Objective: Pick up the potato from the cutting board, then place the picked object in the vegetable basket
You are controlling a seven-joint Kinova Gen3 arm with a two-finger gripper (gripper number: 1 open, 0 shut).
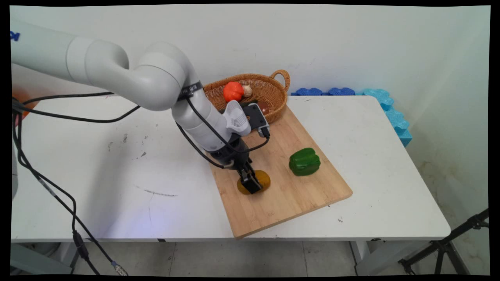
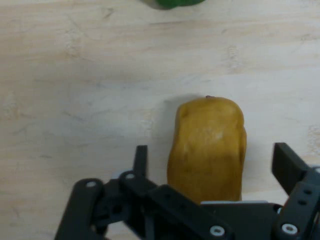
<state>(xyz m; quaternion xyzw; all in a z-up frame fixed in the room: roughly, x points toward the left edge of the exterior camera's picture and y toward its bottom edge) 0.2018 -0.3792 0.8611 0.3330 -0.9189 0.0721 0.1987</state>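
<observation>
Claw [image 1: 250, 182] is down on the wooden cutting board [image 1: 297, 195], spread wide with one finger on either side of a yellow-brown potato-like vegetable [image 1: 262, 180]; hand view shows the same vegetable [image 2: 207, 147] lying between the two fingers [image 2: 286, 167], with clear board showing on each side, so nothing is held. The vegetable lies on the board's near-left part, long axis running along the hand camera's line of sight. A green bell pepper [image 1: 304, 161] sits on the board to the right, well apart from the claw. Behind the board a wicker basket [image 1: 269, 88] holds an orange-red tomato-like item [image 1: 233, 91] and a small beige mushroom-like item [image 1: 247, 91]. The board rests on the white counter [image 1: 117, 171]; blue foam blocks [image 1: 384, 105] lie against the wall at the far right. Judgement: for a sound grip here, the fingers should close evenly across the vegetable's narrow width, centred on its bulk, since the rounded, smooth skin could roll or slip out if one finger lands first.
</observation>
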